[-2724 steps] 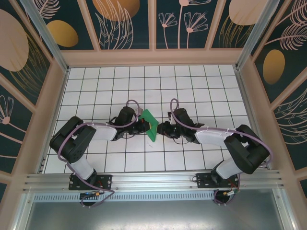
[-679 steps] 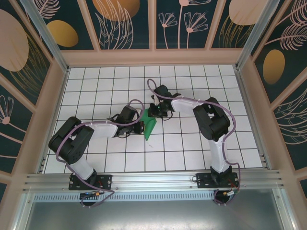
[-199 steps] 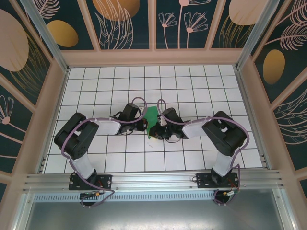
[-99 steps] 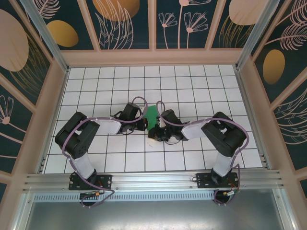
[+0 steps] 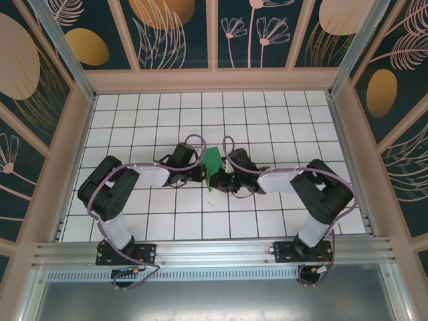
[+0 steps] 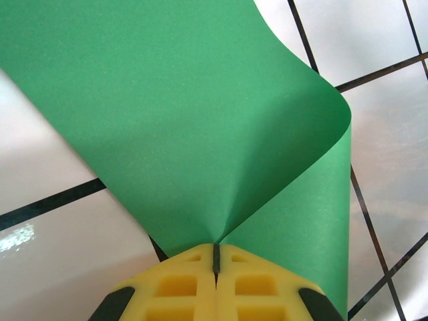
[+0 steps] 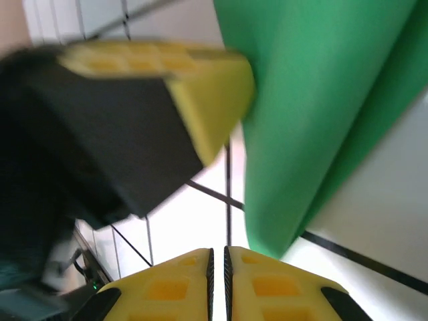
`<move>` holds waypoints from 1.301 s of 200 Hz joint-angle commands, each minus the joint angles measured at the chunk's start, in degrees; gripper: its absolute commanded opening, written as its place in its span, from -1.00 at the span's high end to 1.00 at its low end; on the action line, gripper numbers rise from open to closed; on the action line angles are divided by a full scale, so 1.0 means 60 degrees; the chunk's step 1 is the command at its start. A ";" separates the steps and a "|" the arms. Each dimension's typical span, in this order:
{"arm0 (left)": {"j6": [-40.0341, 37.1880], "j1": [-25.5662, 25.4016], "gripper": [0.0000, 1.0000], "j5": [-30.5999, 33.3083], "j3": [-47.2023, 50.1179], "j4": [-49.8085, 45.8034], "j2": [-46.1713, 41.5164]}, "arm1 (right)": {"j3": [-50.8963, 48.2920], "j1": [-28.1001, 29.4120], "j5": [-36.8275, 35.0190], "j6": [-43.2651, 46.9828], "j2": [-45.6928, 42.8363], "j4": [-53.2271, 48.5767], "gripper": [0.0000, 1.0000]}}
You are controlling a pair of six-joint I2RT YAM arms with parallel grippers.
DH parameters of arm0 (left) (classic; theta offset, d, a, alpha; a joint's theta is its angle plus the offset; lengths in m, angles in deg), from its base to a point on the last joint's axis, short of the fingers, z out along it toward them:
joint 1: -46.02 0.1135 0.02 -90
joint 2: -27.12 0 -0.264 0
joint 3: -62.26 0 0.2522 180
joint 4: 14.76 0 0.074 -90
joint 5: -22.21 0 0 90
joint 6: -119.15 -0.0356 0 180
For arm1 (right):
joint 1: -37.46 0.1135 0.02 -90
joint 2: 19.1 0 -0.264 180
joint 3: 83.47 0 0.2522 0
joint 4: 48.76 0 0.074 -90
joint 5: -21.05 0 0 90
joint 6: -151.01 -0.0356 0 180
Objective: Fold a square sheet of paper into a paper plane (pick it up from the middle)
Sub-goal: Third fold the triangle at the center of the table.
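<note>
Near the middle of the white tiled table (image 5: pixel 267 120), a thin green sheet of paper (image 5: pixel 212 162), partly folded, held up between the two wrists. In the left wrist view, pinched in the left gripper (image 6: pixel 215 257): yellow pads pressed tight together on a gathered edge of the paper, one layer curling round at the right in a soft, uncreased bend. In the right wrist view, right gripper (image 7: pixel 217 257) narrowed to a thin dark slit, nothing green visible inside it, lower end of the folded paper just beside its own right pad. Across from it, one yellow pad of the left gripper against the paper's side, touching.
</note>
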 commanded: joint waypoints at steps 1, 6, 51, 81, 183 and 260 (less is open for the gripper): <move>-0.0148 0.0030 1.00 0.0279 0.0174 -0.0846 0.0424 | 0.0224 -0.0356 -0.0784 0.0206 -0.0221 -0.0484 0.68; -0.0155 0.0030 1.00 0.0278 0.0162 -0.0853 0.0424 | 0.0167 -0.0411 -0.0770 0.0137 -0.0203 -0.0315 0.69; -0.0236 0.0037 1.00 0.0278 0.0050 -0.0956 0.0456 | 0.0493 -0.0539 -0.0539 -0.0029 0.0347 0.0306 0.68; -0.0286 0.0037 1.00 0.0234 0.0013 -0.0976 0.0504 | 0.0866 -0.0564 -0.0378 0.0089 0.0812 0.0231 0.68; -0.0411 0.0035 1.00 0.0219 -0.0108 -0.1080 0.0717 | 0.1396 -0.0473 -0.1077 0.0616 0.1471 -0.1033 0.68; -0.0397 0.0030 1.00 0.0190 -0.0148 -0.1117 0.0667 | 0.1845 -0.0858 -0.1349 0.0946 0.0753 -0.1488 0.67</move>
